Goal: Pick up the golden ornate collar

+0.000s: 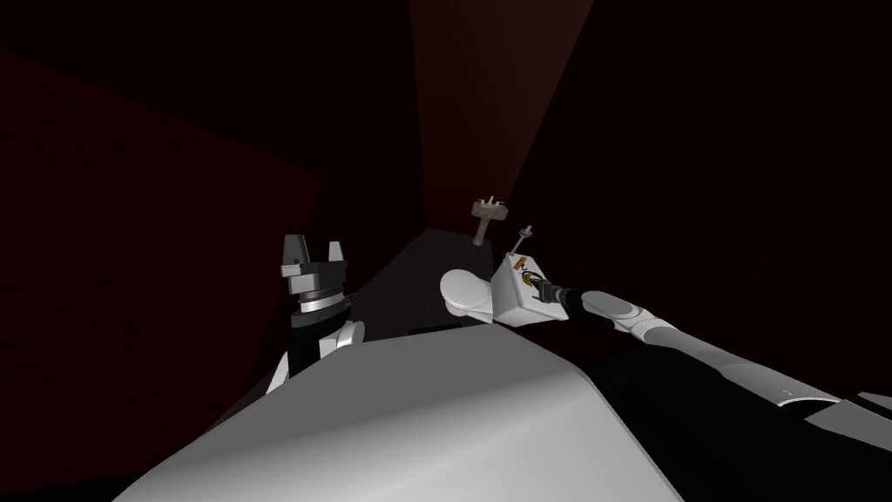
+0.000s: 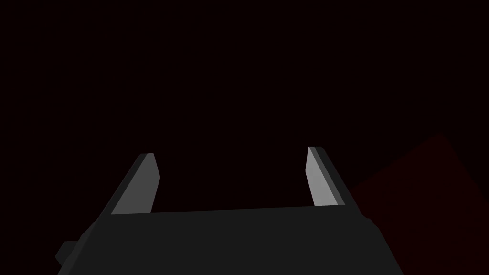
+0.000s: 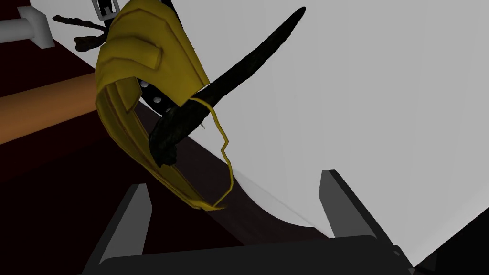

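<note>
The golden ornate collar point(image 3: 143, 62) lies on the white box point(image 1: 510, 309) before you, just ahead of your right claw point(image 3: 234, 179).

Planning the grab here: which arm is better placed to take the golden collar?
Right. The right claw is open with the golden collar just ahead of it, at the white toilet tank. The left claw, open too, is held up away from the tank, facing darkness.
</note>
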`<state>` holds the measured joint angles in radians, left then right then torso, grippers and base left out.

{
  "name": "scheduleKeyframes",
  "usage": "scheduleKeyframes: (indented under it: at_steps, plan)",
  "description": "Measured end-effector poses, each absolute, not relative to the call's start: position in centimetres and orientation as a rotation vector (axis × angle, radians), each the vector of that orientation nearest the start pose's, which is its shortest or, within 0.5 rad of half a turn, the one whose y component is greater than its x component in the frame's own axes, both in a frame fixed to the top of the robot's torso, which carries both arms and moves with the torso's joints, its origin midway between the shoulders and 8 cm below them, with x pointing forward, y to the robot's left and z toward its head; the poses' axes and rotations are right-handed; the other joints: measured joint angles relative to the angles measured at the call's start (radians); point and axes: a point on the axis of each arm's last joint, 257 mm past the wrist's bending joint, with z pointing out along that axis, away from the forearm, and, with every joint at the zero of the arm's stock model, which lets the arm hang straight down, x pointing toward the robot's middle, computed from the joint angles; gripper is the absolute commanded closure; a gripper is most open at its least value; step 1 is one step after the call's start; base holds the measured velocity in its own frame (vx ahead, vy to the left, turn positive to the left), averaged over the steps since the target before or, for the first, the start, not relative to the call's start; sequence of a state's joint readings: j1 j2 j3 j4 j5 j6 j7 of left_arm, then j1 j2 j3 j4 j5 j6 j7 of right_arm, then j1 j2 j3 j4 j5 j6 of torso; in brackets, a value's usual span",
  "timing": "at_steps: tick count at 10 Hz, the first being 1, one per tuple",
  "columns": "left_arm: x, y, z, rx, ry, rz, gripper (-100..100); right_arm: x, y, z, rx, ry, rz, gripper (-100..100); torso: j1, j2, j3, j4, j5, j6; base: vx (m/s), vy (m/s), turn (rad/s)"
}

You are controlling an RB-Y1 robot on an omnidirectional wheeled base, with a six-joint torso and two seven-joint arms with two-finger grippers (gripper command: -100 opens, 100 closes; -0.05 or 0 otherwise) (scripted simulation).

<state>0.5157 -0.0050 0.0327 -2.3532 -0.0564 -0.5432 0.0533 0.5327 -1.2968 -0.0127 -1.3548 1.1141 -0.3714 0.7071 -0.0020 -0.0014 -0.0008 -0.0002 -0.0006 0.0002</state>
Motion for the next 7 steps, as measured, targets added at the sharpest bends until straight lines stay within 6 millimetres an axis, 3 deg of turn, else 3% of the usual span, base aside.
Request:
scheduleKeyframes:
  at_steps: [4,5,6,7]
  plan:
    - [31.91,27.85,5.92,-0.556,0.560,-1.301,0,30.98,-63.66,-29.98,-1.610,1.952,-0.771,100,-0.002,0.003,0.000,-0.002,-0.005,0.002,0.003,-0.003,0.005]
    - [31.91,27.85,5.92,-0.556,0.560,-1.301,0,30.99,-63.65,-29.98,-1.610,1.952,-0.771,0,-0.002,0.003,0.000,-0.002,-0.005,0.002,0.000,0.000,0.000]
    - [31.91,27.85,5.92,-0.556,0.560,-1.301,0,30.99,-63.65,-29.97,-1.610,1.952,-0.771,100,-0.002,0.003,0.000,-0.002,-0.005,0.002,0.000,0.000,0.000]
    - [31.91,27.85,5.92,-0.556,0.560,-1.301,0,30.99,-63.65,-29.97,-1.610,1.952,-0.771,0,-0.002,0.003,0.000,-0.002,-0.005,0.002,0.000,0.000,0.000]
